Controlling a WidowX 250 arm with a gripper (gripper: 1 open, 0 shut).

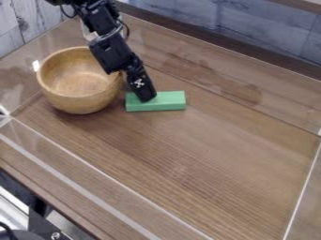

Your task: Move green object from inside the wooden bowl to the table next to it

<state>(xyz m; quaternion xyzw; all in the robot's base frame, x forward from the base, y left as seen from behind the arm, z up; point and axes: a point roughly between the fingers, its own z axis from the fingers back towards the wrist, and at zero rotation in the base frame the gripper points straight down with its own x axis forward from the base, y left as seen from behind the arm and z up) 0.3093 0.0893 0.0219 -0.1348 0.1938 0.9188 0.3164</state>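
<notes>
Block [157, 101] down on the table [213, 159], just beside the wooden bowl [81, 82] and no longer inside it: from my remote seat, the job looks all but done. The green piece lies flat on the brown wood grain, its left end tucked under the gripper [142, 93], which is tilted steeply downward between bowl and block. I read the jaws as close together and not clamping the block, though the black fingers sit so close over its left end that I cannot tell from this one view whether they touch it. The bowl looks empty.

My judgement is that the block is light and sponge-like, soft enough to squash a little under a pinch and unlikely to slide on the wood. If I had to pick it up again, I would grip across its short width near the middle, so it hangs level instead of drooping.
</notes>
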